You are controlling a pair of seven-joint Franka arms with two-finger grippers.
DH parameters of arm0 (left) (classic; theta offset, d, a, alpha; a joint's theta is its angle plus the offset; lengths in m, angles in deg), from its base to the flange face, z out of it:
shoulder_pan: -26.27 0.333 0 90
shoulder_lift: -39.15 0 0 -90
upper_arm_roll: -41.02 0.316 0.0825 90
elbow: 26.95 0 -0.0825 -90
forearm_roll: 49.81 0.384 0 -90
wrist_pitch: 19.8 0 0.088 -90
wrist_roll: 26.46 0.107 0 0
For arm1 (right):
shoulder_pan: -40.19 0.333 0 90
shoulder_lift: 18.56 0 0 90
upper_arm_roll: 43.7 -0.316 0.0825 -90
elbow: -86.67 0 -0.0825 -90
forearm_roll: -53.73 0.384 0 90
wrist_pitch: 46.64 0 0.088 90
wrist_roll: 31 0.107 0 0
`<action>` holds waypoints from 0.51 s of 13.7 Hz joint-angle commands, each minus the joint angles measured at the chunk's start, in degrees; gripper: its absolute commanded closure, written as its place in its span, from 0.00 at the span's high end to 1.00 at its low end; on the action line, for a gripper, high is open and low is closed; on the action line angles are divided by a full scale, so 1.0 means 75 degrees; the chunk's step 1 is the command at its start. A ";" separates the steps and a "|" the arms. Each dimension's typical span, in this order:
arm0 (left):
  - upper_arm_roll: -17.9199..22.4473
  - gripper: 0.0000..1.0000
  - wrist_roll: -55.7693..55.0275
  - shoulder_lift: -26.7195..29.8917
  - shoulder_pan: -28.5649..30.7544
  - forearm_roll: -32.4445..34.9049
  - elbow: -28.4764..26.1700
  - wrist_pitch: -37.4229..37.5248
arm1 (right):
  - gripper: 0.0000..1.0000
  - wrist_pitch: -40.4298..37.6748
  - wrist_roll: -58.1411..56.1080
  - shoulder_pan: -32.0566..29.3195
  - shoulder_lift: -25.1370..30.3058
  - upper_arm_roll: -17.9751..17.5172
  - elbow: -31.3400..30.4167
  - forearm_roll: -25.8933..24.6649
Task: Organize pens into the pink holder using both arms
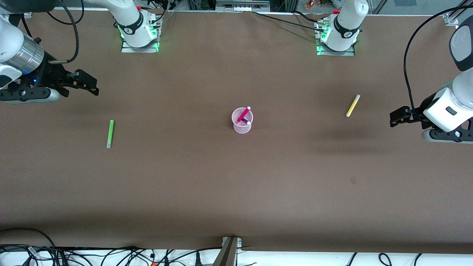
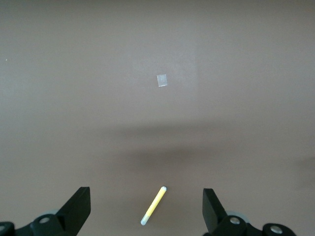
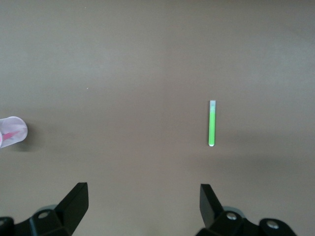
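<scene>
The pink holder (image 1: 242, 122) stands at the middle of the table. A magenta pen (image 1: 244, 114) and a dark purple pen (image 1: 245, 121) lean inside it. A yellow pen (image 1: 353, 105) lies on the table toward the left arm's end. A green pen (image 1: 110, 133) lies toward the right arm's end. My left gripper (image 1: 394, 119) hangs open and empty over the table's end near the yellow pen (image 2: 153, 205), which shows between its fingers (image 2: 146, 191). My right gripper (image 1: 90, 82) hangs open and empty (image 3: 142, 187) over the other end, with the green pen (image 3: 212, 123) and the holder (image 3: 12, 132) in its view.
A small pale patch (image 1: 353, 180) sits on the brown table top, also seen in the left wrist view (image 2: 162, 80). Both arm bases (image 1: 139, 31) stand along the edge farthest from the front camera. Cables (image 1: 111, 255) lie along the nearest edge.
</scene>
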 commanded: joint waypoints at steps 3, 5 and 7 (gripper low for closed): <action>0.0000 1.00 0.0162 0.0078 0.0029 -0.0125 -0.0066 -0.0075 | 1.00 -0.0213 -0.0106 -0.2736 -0.0172 -0.2609 0.0301 -0.0125; -0.0011 1.00 0.0162 0.0066 0.0029 -0.0125 -0.0078 -0.0075 | 1.00 -0.0540 -0.0118 -0.4241 -0.0066 -0.4136 0.0313 -0.0265; 0.0000 1.00 0.0162 0.0066 0.0029 -0.0113 -0.0078 -0.0087 | 1.00 -0.0832 -0.0269 -0.4926 0.0087 -0.4775 0.0312 -0.0324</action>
